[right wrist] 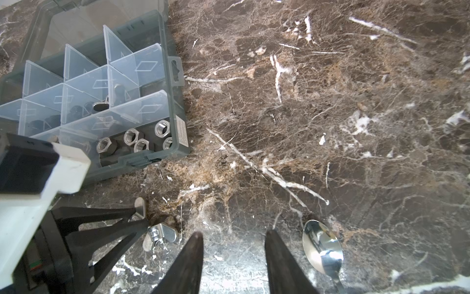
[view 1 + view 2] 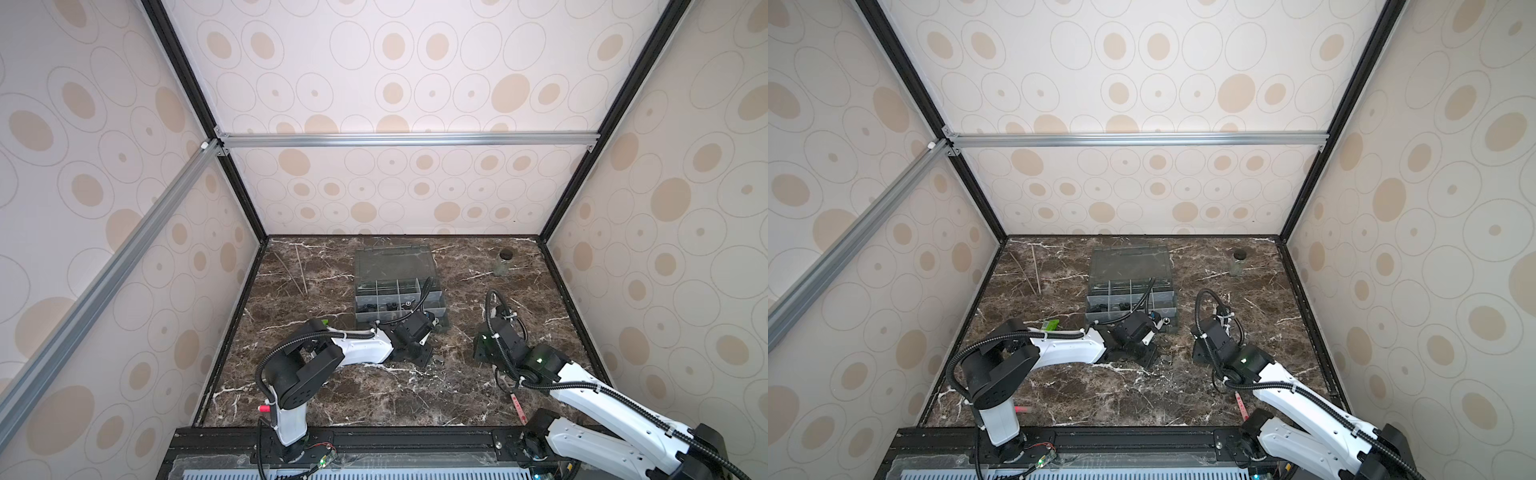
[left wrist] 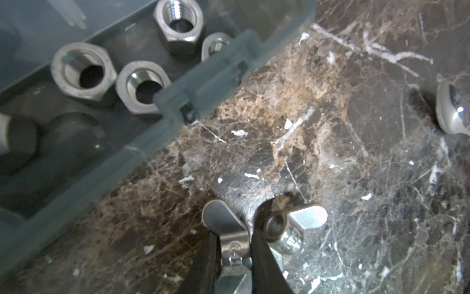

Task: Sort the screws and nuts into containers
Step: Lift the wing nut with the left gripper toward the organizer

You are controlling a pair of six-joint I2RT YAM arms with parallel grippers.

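The grey organizer box [image 1: 178, 101] stands open, and in both top views [image 2: 395, 291] [image 2: 1129, 291] it sits mid-table. Its near corner container holds several silver hex nuts [image 1: 134, 142] [image 3: 84, 73]. Dark blurred pieces [image 3: 71, 135] lie in the container beside it; I cannot tell whether they are screws. My left gripper [image 3: 235, 244] [image 1: 144, 217] is shut on one wing of a silver wing nut [image 3: 223, 221] on the marble just in front of the box. A second wing nut [image 3: 287, 229] [image 1: 160, 234] lies close beside it. My right gripper [image 1: 234, 234] stands open over bare marble beside them.
A metal spoon [image 1: 321, 247] [image 3: 452, 112] lies right of the right gripper. A small glass jar with a black lid [image 2: 501, 266] stands at the back right, thin wooden sticks [image 2: 301, 270] at the back left, a red pen [image 2: 519, 409] near the front edge.
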